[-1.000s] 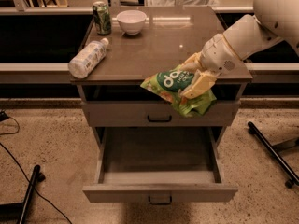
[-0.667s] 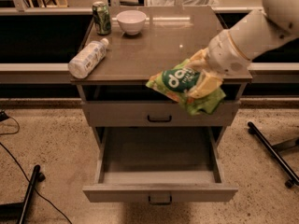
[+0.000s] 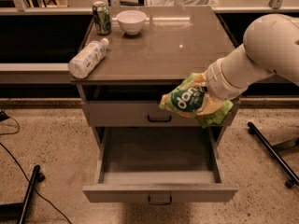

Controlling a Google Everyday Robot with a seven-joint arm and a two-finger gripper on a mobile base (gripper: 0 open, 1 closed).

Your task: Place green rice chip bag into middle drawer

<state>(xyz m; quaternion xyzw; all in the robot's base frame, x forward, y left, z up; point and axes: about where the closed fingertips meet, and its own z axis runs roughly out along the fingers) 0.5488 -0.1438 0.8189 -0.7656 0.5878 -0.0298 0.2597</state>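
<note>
Half the job looks done: the gripper (image 3: 209,93), off the worktop's (image 3: 177,45) 4 o'clock corner, holds the green rice chip bag (image 3: 189,101) in its fingers above the open middle drawer's (image 3: 159,162) 1 o'clock corner, not yet lowered or released.

Pincer (image 3: 206,94) at centre right grips the light green rice chip bag (image 3: 187,101), dark green logo, white letters; grey middle drawer (image 3: 159,192); brown surface (image 3: 187,50); white bowl (image 3: 131,21)
</note>
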